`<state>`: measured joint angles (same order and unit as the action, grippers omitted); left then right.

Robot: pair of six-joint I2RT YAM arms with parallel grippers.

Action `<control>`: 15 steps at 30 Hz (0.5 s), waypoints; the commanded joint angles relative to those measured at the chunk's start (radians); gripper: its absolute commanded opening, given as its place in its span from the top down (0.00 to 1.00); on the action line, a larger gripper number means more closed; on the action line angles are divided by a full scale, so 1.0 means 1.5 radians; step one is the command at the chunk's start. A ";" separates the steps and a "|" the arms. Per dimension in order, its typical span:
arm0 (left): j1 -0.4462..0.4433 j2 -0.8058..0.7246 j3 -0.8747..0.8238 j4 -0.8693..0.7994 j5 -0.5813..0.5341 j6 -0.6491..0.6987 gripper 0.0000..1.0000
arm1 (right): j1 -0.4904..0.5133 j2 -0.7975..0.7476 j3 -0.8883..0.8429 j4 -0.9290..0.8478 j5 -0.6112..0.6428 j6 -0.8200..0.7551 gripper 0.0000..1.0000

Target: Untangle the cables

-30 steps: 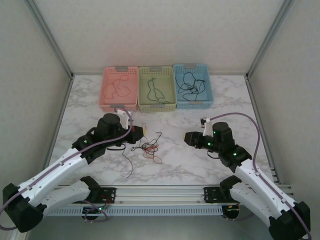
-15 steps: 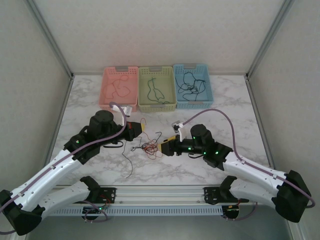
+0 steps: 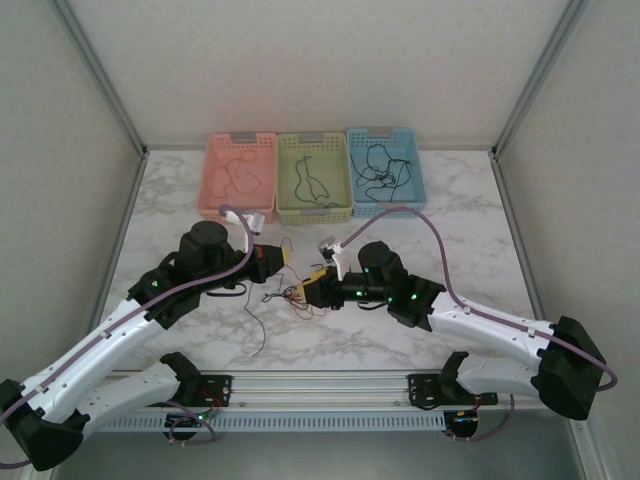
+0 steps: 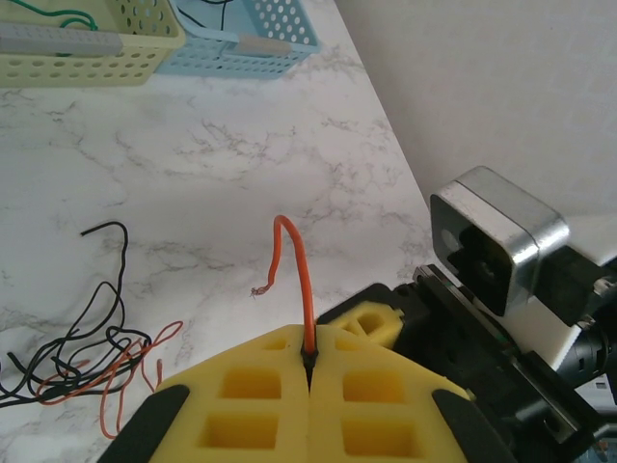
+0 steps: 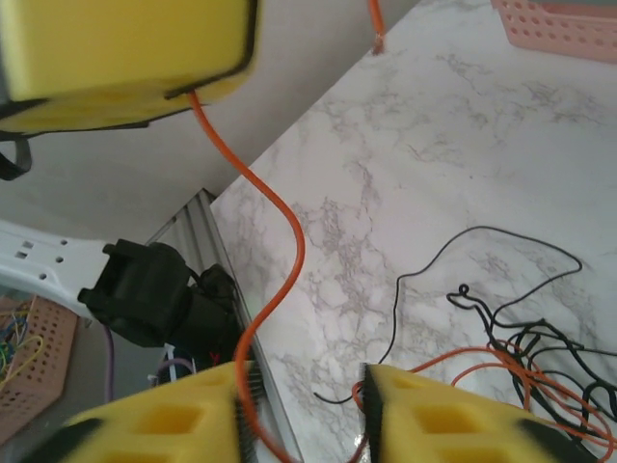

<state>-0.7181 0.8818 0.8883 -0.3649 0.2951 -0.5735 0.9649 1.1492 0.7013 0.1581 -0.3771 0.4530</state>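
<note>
The cables lie in a tangle [image 3: 291,295] of black and red-orange wires on the marble table between the arms; the tangle [image 4: 87,357] is also in the left wrist view. My left gripper [image 3: 283,257] is shut on a red-orange cable [image 4: 301,280], whose frayed end curls up past the pads [image 4: 309,355]. My right gripper [image 3: 312,285] sits right beside it, over the tangle's right side. Its jaws [image 5: 307,395] stand apart with the same red-orange cable [image 5: 289,251] running between them along the left pad.
Three baskets stand at the back: pink [image 3: 212,190], green [image 3: 313,212] and blue [image 3: 418,190], each with a thin cable inside. A black wire [image 3: 255,325] trails toward the near edge. The metal rail [image 3: 320,385] runs along the front.
My right arm has swung left from the table's right side up to the tangle and the left gripper. The left gripper shifted slightly, still holding the red-orange cable.
</note>
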 commanded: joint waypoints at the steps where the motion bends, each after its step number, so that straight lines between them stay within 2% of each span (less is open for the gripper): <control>1: -0.004 -0.020 0.002 -0.015 -0.001 -0.007 0.99 | 0.005 -0.020 0.027 -0.021 0.055 -0.010 0.98; 4: -0.004 -0.034 0.000 -0.033 -0.030 -0.007 0.54 | 0.004 -0.061 0.031 -0.061 0.117 -0.019 1.00; 5: -0.004 -0.040 0.001 -0.045 -0.047 -0.005 0.41 | 0.005 -0.080 0.032 -0.077 0.140 -0.021 1.00; 6: -0.004 -0.048 0.004 -0.061 -0.069 -0.001 0.34 | 0.003 -0.101 0.036 -0.095 0.161 -0.026 1.00; 8: -0.003 -0.063 0.007 -0.093 -0.123 0.005 0.25 | -0.003 -0.143 0.044 -0.129 0.191 -0.036 1.00; 12: 0.002 -0.077 -0.007 -0.151 -0.230 0.006 0.15 | -0.028 -0.227 0.079 -0.196 0.233 -0.044 1.00; 15: 0.004 -0.049 -0.042 -0.143 -0.221 0.003 0.15 | -0.045 -0.267 0.117 -0.242 0.261 -0.053 1.00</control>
<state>-0.7170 0.7788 0.8734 -0.5236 0.0353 -0.5694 0.9161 0.7982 0.8082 -0.1146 -0.0715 0.4061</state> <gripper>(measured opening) 0.849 0.040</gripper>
